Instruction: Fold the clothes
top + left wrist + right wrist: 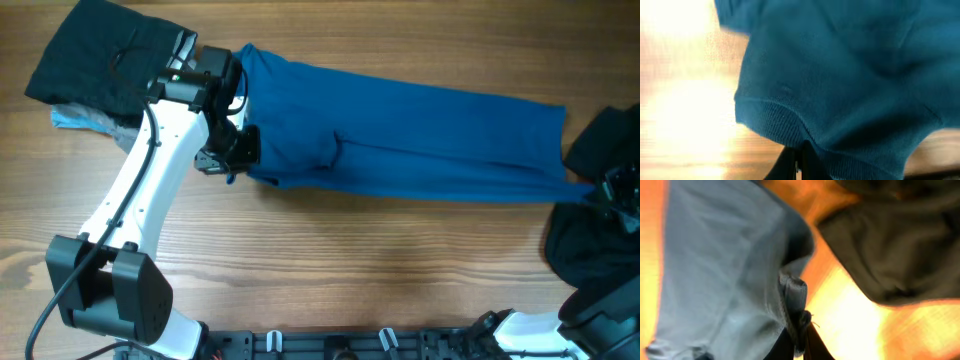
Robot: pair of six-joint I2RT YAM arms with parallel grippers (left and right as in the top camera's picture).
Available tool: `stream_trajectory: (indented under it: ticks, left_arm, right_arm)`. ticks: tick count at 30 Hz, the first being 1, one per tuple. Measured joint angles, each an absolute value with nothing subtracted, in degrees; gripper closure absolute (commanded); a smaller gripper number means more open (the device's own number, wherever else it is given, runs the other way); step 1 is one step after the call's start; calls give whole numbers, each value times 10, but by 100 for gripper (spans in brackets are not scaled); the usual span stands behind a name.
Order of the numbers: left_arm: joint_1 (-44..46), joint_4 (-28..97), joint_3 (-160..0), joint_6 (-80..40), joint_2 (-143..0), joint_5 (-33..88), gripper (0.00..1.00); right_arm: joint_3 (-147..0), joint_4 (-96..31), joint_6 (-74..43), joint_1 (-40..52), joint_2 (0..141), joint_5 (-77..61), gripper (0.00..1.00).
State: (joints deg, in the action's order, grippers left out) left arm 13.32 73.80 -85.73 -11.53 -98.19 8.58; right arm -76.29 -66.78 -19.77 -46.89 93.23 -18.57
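We see the wooden table (380, 270), its near half bare boards. The blue shirt (420, 130) lies as a long band across the far half. Its left end is by the black garment (100, 60) in the far-left corner, and its right end meets a dark garment (590, 240) at the right edge. A light-blue piece (75, 118) shows at the black one's near edge. Our left gripper (799, 162) is pinched tight on the shirt's ribbed hem. Our right gripper (800, 335) is clamped on a fold at its right end.
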Motion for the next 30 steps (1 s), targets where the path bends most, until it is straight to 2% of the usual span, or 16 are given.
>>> stream_trajectory:
  ticks: [13,24,30]
  left_arm:
    - [136,489,-857,-108,-981,49,96]
    - [169,394,-857,-61,-1010,20,96]
    - [169,295,-856,-58,-1064,2,96]
  right_arm:
    - [-763,-547,-225,-422,933,-218,94]
    - [-763,-487,-264,-394,978,-203,89]
    - [-763,-429,-288,-378,1019,-201,86]
